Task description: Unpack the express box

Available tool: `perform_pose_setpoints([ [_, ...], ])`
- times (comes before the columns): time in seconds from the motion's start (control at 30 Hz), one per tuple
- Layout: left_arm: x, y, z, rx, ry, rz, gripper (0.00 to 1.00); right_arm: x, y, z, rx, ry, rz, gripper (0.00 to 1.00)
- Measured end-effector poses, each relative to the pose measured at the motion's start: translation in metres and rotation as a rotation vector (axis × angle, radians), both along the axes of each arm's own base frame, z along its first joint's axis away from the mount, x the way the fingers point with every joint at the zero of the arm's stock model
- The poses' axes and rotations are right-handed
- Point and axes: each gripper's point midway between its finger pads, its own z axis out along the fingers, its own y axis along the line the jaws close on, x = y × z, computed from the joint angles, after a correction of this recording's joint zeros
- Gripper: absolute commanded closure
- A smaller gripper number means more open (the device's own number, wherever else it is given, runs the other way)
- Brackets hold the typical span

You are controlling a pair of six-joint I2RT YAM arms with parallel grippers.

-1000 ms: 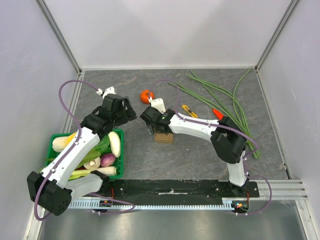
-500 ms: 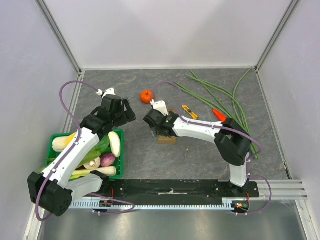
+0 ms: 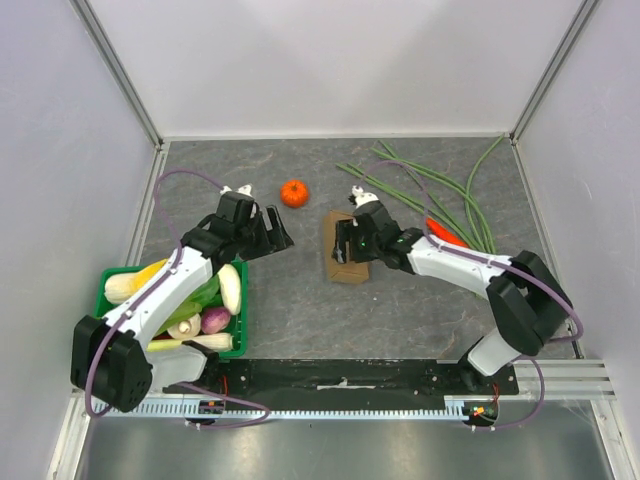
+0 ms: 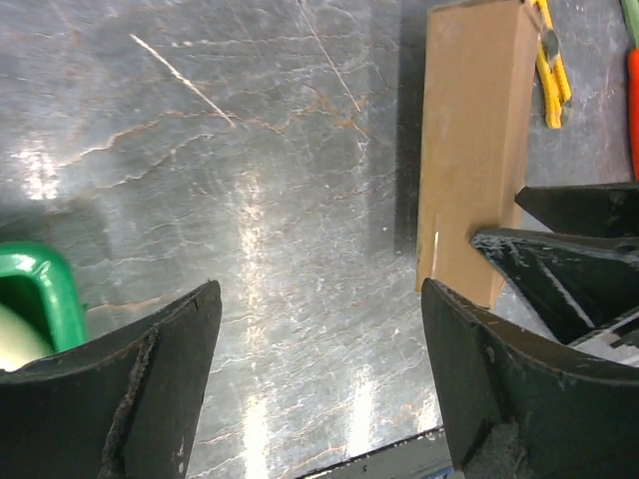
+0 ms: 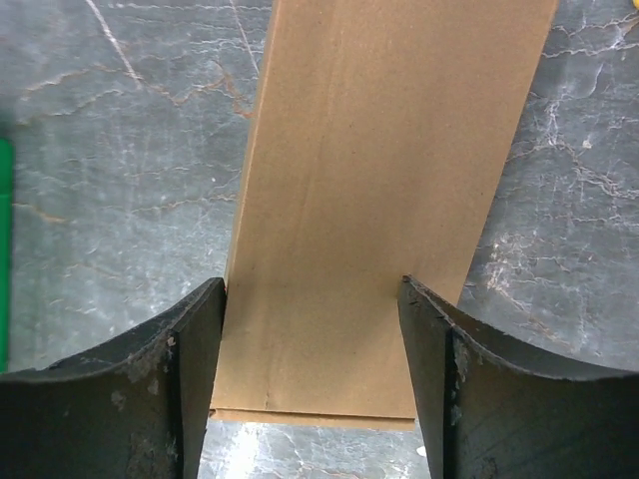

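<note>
The box (image 3: 342, 262) now lies flat at mid-table, farther from the bases than a second ago. It sits between the right gripper's (image 5: 312, 329) parted jaws, which look not yet clamped, while the left gripper (image 4: 319, 329) gapes empty.

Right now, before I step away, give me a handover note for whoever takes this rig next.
Left hand: open and empty, hovering over the table next to the green crate.
Right hand: straddles the express box across its long sides; I can't tell if the grip is firm.
Box: flat on the table, flap closed.
Done: box reached.
Left: open the flap and take out the contents.
</note>
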Motion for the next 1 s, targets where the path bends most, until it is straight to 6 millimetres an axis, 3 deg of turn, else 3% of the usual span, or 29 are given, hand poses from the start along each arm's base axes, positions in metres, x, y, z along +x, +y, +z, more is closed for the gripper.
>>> perform_pose_setpoints([
  [0.27,0.004,-0.026,-0.019,-0.077,0.061,-0.085,0.15,-0.007,-0.015,0.009,0.279,0.001,0.040,0.37],
  [0.53,0.008,-0.039,-0.031,-0.118,0.095,-0.117,0.16,-0.014,-0.027,0.011,0.470,0.034,0.026,0.47],
  [0.8,0.012,-0.046,-0.039,-0.131,0.124,-0.131,0.17,-0.014,-0.045,0.010,0.629,0.082,-0.037,0.46],
  [1.0,0.020,-0.051,-0.028,-0.145,0.105,-0.140,0.17,-0.011,-0.058,0.007,0.612,0.118,-0.115,0.34],
])
